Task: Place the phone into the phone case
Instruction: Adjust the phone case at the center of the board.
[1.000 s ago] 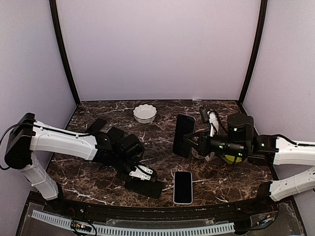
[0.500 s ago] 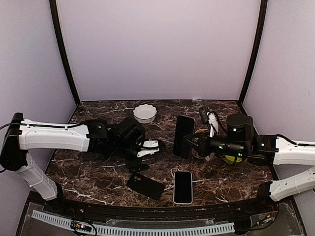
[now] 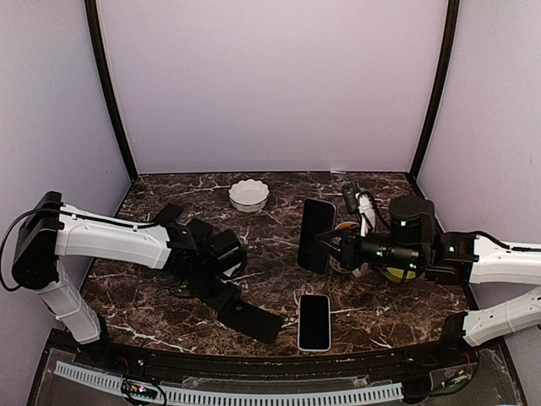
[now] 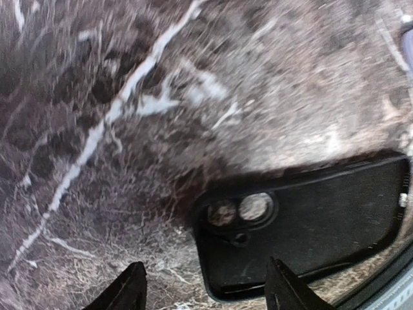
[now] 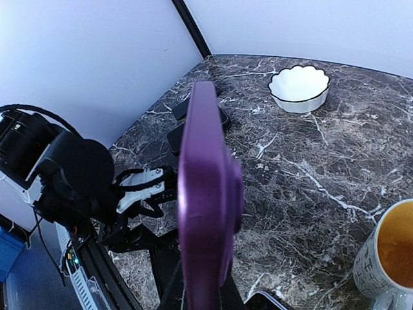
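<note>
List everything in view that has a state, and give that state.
phone case: empty, lying flat.
purple phone: held upright, off the surface.
left hand: open, above the phone case, holding nothing.
right hand: shut on the purple phone.
second phone: lying flat, screen up and dark.
bowl: upright, empty.
mug: upright, holding orange-brown liquid.

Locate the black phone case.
In the top view, the black phone case lies flat near the table's front edge, left of the flat phone.
</note>
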`<state>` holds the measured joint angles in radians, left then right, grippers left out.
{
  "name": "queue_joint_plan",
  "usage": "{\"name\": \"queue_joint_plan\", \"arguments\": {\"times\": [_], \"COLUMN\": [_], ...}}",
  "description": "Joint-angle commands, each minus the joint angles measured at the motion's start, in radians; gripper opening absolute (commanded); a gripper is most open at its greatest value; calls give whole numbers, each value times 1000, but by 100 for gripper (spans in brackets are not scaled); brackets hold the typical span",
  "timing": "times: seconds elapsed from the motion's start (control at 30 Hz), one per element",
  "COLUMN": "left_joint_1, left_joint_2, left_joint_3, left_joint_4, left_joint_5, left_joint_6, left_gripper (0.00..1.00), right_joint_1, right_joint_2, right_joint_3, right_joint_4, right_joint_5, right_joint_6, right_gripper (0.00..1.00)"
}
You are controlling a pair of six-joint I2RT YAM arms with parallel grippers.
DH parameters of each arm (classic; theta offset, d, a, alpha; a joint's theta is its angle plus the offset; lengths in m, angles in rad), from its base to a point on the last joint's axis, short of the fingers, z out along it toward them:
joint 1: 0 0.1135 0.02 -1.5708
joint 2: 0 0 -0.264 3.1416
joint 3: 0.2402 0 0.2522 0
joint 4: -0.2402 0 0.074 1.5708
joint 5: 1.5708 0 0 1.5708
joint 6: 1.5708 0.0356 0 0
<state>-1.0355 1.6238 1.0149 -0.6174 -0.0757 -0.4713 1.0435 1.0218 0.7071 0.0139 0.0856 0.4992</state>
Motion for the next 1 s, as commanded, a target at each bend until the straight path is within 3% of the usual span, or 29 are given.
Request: {"name": "queue_joint_plan", "arguments": {"times": [0.0,0.1,0.3,0.4,0.43,0.57,0.73,0.87,0.97], "left_joint_1": [5,4,4,3,3,3,-17,-18,-18], "left_joint_2": [26,54,104,120,118,83,16,-63,-101], "left_joint_3": [-17,-35,-75,-70,-55,16,49,14,9], "left_joint_4": [-50,-34,24,13,5,-31,80,214,248], "left_joint_5": [-23,-6,70,97,93,-60,-219,-163,8], "left_joint_6": [-78,-39,37,80,110,285,645,924,1129], "left_gripper": [62,56,28,3,0,0,0,0,0], "right_joint_1": [1,1,1,1,1,1,1,1,1], "right_joint_2": [-37,-45,-56,-61,-64,-71,-73,-74,-75], "right_joint_3": [7,1,-6,-2,0,0,4,13,17], "right_joint_4": [76,75,69,61,59,57,55,40,31], "right_joint_5": [3,7,18,20,20,23,23,16,14], "right_joint_6": [6,7,8,6,6,5,6,8,9], "right_gripper": [0,0,0,0,0,0,0,0,0]}}
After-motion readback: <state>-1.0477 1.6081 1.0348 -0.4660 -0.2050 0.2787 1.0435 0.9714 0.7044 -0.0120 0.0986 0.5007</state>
